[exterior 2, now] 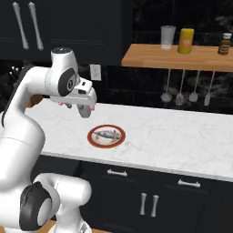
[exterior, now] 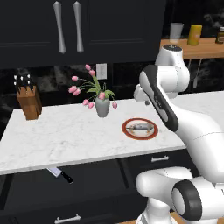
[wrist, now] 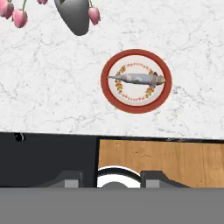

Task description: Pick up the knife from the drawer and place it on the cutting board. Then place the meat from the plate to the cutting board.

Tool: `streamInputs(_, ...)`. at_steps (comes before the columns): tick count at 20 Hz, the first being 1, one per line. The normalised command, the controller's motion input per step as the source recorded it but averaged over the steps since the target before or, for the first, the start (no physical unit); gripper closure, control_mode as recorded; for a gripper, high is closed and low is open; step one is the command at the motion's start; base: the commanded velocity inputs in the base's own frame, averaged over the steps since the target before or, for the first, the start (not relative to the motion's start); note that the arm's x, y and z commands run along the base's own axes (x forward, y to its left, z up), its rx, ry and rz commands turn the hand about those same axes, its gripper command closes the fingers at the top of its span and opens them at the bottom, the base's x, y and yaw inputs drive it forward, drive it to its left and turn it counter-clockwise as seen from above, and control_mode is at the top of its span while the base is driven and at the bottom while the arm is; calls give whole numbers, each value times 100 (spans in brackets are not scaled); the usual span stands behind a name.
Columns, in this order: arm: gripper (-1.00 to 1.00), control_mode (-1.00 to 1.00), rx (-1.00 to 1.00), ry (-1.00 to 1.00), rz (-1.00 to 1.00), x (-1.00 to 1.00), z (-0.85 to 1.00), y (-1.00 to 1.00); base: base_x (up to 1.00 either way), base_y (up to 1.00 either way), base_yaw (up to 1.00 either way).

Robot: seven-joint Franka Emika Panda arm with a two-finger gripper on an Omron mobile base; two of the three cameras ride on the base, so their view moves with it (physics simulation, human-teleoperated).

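The knife (exterior: 60,174), with a silver blade and black handle, lies in the open black drawer (exterior: 96,181) under the counter's left part. The plate (exterior: 140,129) (exterior 2: 107,136) (wrist: 136,81) rests on the white marble counter with the meat (exterior: 141,127) (exterior 2: 108,134) (wrist: 138,79) lying across its centre. My gripper (exterior: 146,102) (exterior 2: 84,113) (wrist: 111,179) hangs above the counter, up and slightly left of the plate, pointing down. Its fingertips (wrist: 68,178) stand apart with nothing between them. The cutting board is out of view.
A grey vase of pink tulips (exterior: 101,105) (wrist: 76,15) stands just left of the gripper. A brown knife block (exterior: 28,103) is at the counter's far left. A wooden shelf (exterior 2: 177,57) with jars and hanging utensils is on the right wall.
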Motion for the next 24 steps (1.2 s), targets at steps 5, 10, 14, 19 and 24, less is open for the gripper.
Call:
streamInputs(5,-100,100,0,0,0,0,0,0,0,-12,12)
streamInputs(10,-100,100,0,0,0,0,0,0,0,-38,59)
streamInputs(14,-100,100,0,0,0,0,0,0,0,-40,76)
streamInputs(19,-100,100,0,0,0,0,0,0,0,-34,72)
streamInputs(24,-100,100,0,0,0,0,0,0,-2,-29,77)
